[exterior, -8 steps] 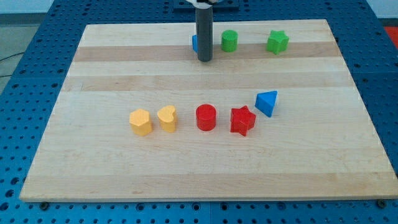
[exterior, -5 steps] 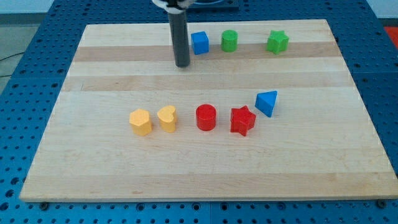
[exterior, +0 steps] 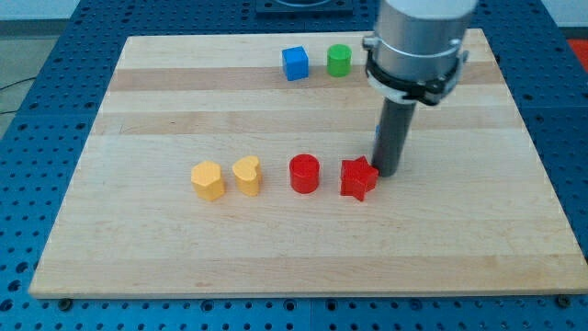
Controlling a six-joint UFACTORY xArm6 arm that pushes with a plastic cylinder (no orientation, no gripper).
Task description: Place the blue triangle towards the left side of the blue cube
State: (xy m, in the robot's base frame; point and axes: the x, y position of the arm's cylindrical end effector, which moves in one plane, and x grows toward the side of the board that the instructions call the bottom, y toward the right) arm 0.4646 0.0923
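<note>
The blue cube (exterior: 295, 63) sits near the top edge of the wooden board (exterior: 138, 110), left of a green cylinder (exterior: 339, 60). My rod has come down at the right of the block row, and my tip (exterior: 387, 173) rests on the board just right of the red star (exterior: 358, 178). The rod covers the blue triangle almost entirely. Only a thin blue sliver (exterior: 375, 142) shows at the rod's left edge. The tip is far below and to the right of the blue cube.
A red cylinder (exterior: 304, 173), a yellow heart (exterior: 246, 175) and a yellow block (exterior: 208, 180) lie in a row left of the red star. The arm's grey body (exterior: 418, 41) hides the spot where the green star stood.
The rod has swung from beside the blue cube at the top down and right to the blue triangle's place. It now hides the triangle and the green star. No other block has moved.
</note>
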